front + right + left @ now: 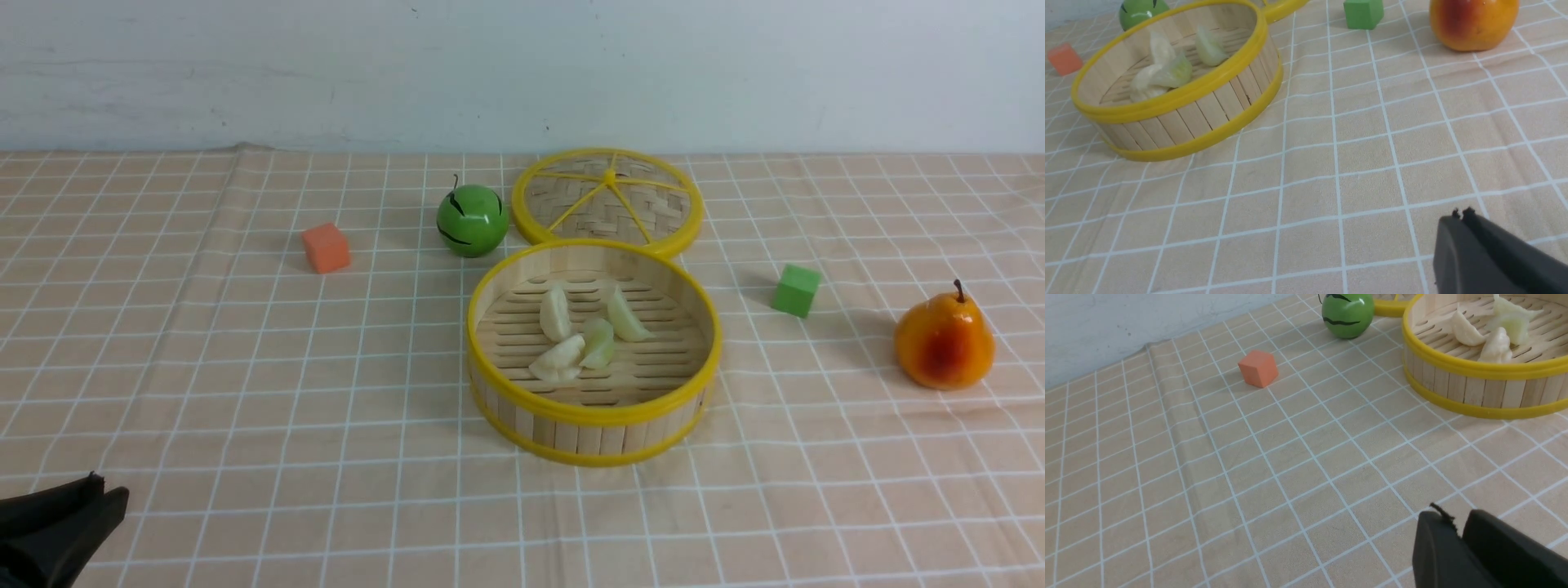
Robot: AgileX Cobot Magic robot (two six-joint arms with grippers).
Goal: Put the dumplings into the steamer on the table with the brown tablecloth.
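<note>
Several pale dumplings (598, 343) lie together inside the round bamboo steamer (593, 412) in the middle of the brown gridded tablecloth (245, 367). They also show in the left wrist view (1470, 330) and the right wrist view (1167, 71), inside the steamer (1474, 367) (1167, 98). My left gripper (110, 490) is low at the near left corner, far from the steamer, part open and empty (1455, 522). My right gripper (1461, 214) is shut and empty over bare cloth on the near right; it is out of the front view.
The flat woven lid (608, 200) lies just behind the steamer. A green striped ball fruit (471, 219) sits left of the lid and an orange cube (326, 247) further left. A green cube (796, 289) and an orange pear (944, 341) are on the right.
</note>
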